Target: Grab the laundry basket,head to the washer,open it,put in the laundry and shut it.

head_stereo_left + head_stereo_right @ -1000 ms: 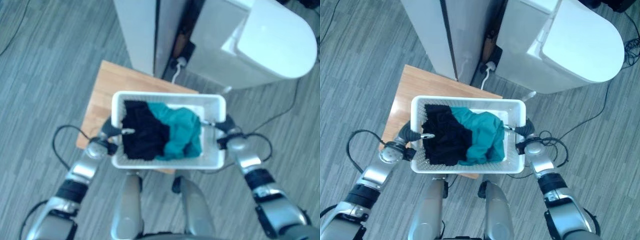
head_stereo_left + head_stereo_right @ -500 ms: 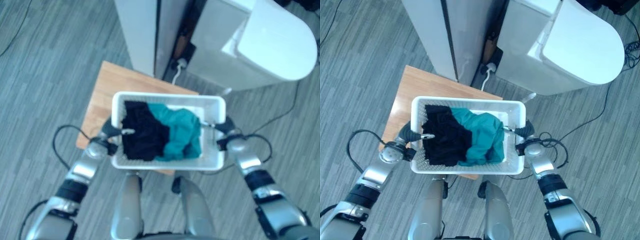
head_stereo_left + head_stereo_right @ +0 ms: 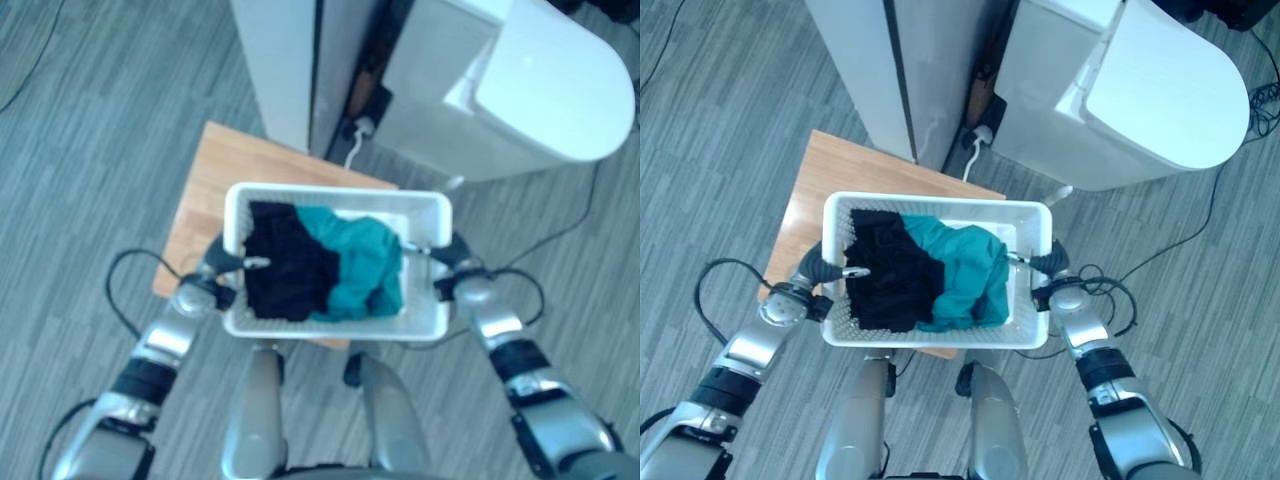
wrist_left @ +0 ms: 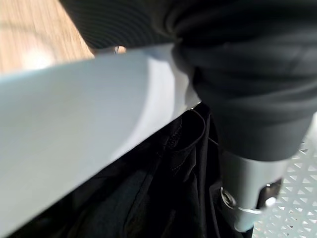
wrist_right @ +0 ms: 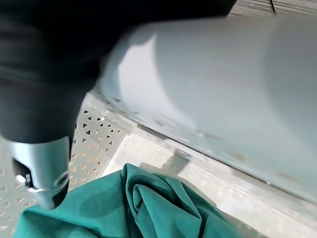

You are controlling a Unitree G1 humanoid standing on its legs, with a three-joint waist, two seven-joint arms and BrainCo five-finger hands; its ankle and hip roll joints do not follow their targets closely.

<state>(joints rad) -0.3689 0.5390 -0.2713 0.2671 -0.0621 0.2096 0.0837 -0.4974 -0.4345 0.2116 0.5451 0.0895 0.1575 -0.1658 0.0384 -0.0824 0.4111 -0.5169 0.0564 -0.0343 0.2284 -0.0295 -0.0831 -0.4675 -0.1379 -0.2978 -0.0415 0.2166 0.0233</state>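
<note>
Both eye views look steeply down from above the white laundry basket (image 3: 936, 270), a slight sideways offset apart — sharing it, the wooden table (image 3: 810, 190) beneath and the washer (image 3: 1140, 90) beyond. Each wrist view sits pressed against the basket's rim (image 4: 74, 124), peering inside — opposite ends.

Left hand (image 3: 822, 268) and right hand (image 3: 1047, 264) open, at opposite basket (image 3: 940, 334) rims.

No text, label or number can be read anywhere (neither on the basket (image 3: 938, 340) nor the washer (image 3: 1140, 95)).
</note>
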